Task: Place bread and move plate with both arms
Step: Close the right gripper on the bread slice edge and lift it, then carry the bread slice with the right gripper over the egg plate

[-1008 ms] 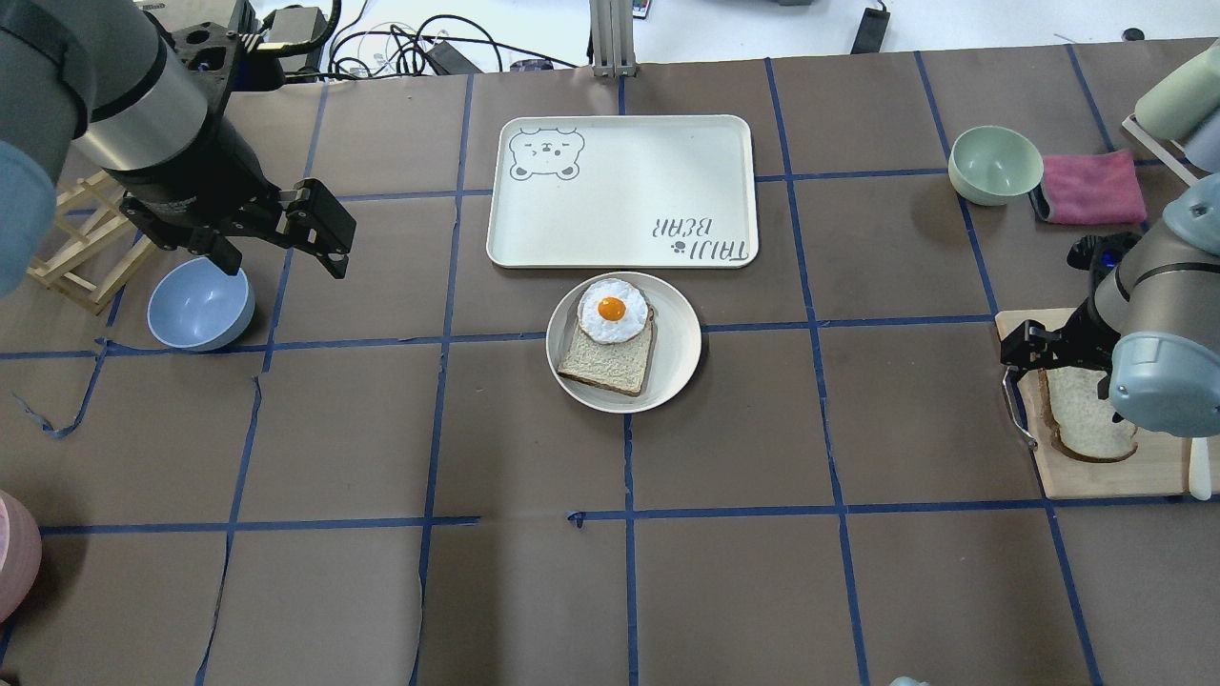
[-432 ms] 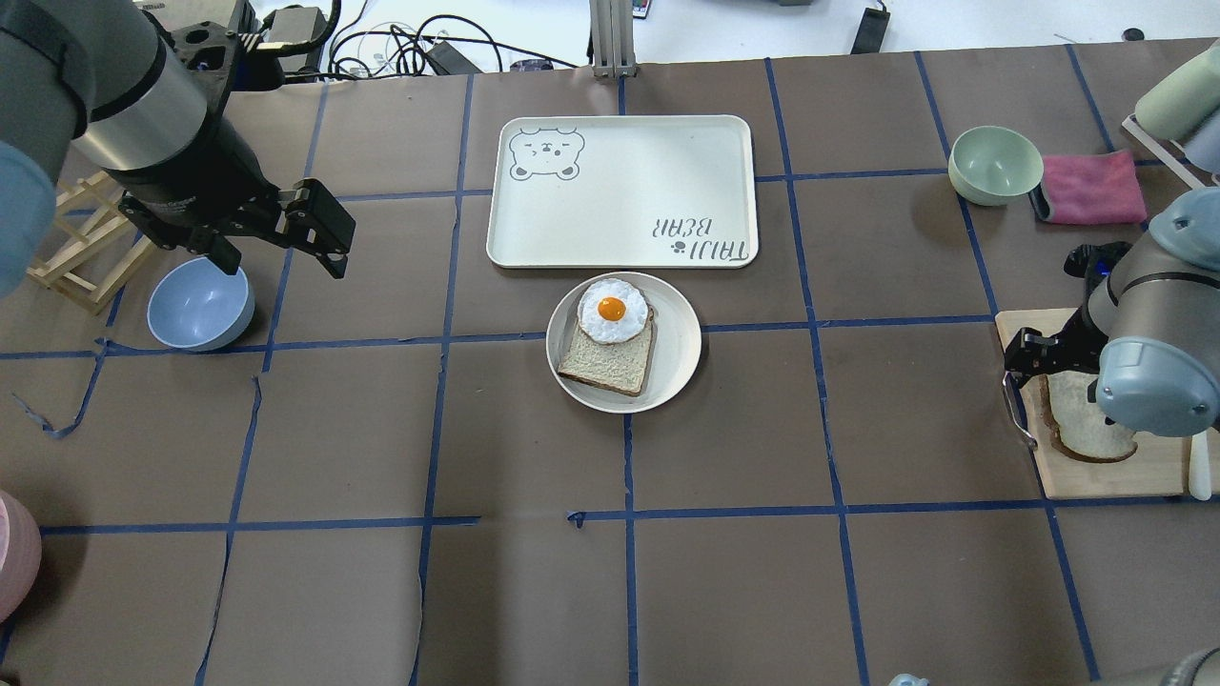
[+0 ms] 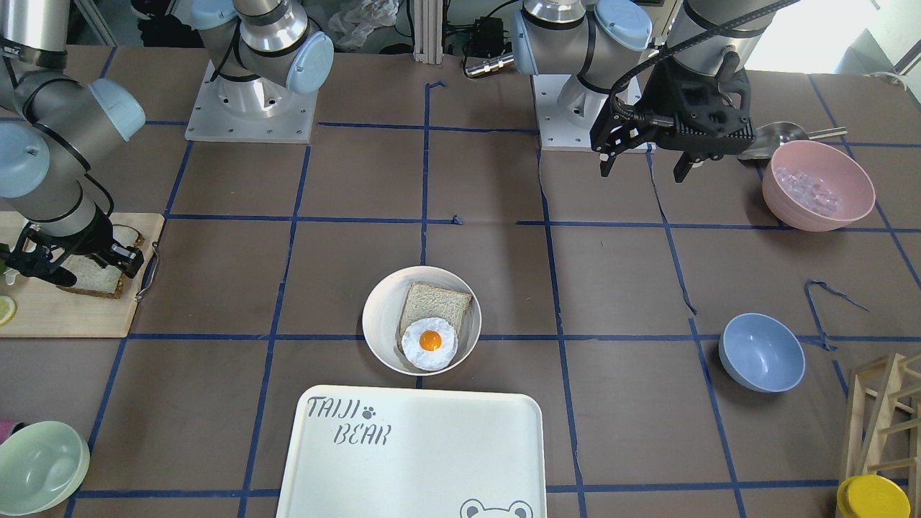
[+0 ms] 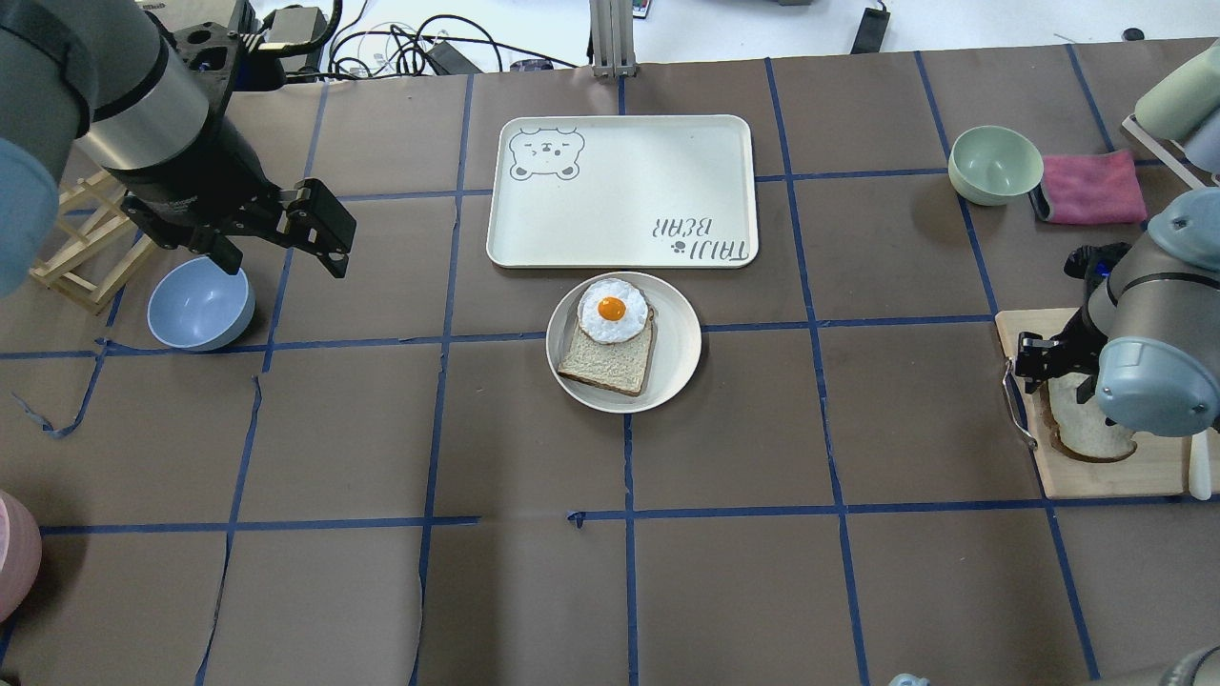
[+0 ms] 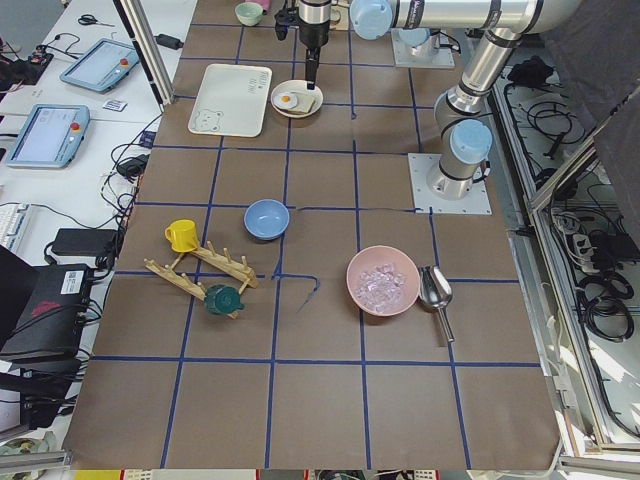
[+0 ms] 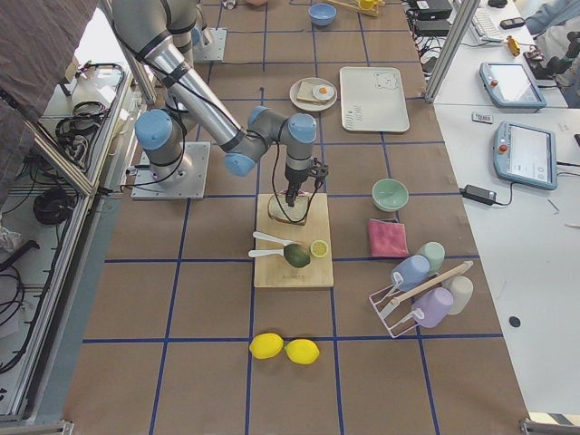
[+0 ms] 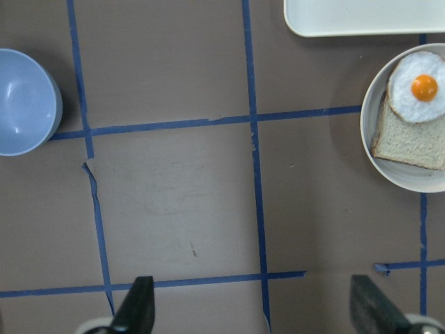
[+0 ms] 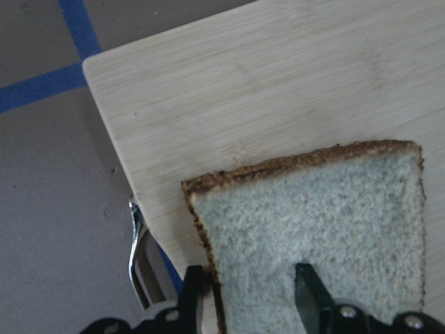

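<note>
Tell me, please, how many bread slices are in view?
2. The bread lies on the cutting board beneath the right gripper; a tanner slice bears the fried egg on the plate.

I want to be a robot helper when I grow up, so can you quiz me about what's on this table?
1. True or false: the fried egg lies on a tan slice in the plate.
2. The right gripper, at the bread on the wooden cutting board, has its jaws: A apart; B squeezed shut; C out of sight.
3. Fill in: the bowl nearest the left gripper is ___ in colour.
Key: 1 true; 2 A; 3 blue.
</note>
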Controlling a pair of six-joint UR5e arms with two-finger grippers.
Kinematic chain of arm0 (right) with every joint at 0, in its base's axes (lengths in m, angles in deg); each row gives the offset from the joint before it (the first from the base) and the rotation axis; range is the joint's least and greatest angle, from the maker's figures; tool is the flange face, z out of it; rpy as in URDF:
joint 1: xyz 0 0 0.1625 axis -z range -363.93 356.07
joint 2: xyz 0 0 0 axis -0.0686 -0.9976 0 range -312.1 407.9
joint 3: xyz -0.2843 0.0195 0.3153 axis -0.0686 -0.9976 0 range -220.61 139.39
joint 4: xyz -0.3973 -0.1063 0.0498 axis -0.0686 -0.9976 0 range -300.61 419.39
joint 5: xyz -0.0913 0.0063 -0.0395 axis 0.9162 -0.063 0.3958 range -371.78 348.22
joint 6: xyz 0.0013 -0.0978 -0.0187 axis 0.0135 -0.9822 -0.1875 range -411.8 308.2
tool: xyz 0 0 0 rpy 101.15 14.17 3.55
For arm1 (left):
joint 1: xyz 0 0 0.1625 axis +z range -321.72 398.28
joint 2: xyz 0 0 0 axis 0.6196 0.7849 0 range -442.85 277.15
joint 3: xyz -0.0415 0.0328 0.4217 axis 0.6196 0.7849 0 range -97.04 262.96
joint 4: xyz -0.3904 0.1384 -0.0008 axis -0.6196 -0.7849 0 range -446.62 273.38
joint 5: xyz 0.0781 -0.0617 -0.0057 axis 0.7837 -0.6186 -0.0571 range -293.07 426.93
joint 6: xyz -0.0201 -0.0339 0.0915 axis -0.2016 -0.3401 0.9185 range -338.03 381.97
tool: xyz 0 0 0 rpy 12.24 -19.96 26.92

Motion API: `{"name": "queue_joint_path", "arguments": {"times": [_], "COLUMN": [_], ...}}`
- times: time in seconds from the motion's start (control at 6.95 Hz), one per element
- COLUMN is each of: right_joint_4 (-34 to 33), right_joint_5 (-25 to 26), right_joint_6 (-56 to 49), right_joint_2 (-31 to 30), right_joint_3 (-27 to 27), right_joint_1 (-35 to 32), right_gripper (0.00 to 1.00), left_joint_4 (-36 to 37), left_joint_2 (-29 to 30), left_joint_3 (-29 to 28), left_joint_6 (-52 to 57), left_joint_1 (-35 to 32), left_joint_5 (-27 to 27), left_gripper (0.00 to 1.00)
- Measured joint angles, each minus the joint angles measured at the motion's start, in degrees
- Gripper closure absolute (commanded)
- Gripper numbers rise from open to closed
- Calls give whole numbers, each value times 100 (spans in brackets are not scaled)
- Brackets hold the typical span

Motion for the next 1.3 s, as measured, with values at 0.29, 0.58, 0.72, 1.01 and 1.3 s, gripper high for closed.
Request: {"name": "queue_joint_path", "arguments": {"times": [0.29, 0.58, 0.72, 1.01, 1.3], "right_joint_4": [16, 69, 139, 187, 432], "right_joint_5": [32, 40, 48, 72, 112], "right_joint_6": [37, 81, 121, 184, 293], "right_joint_2": [-1, -25, -57, -181, -497], "right_joint_3": [10, 10, -2, -25, -94], "right_joint_1": [-1, -10, -19, -51, -116], "right_gripper": [100, 100, 100, 100, 100], "left_joint_4": [-11, -22, -21, -17, -17], "left_joint_2": [-5, -9, -12, -15, -15], "left_joint_3": [0, -1, -5, -8, -4], "left_joint_6": [4, 27, 78, 122, 127], "left_joint_1": [0, 0, 2, 7, 9], "left_joint_5": [1, 1, 1, 1, 7], "left_gripper": [0, 0, 0, 0, 0]}}
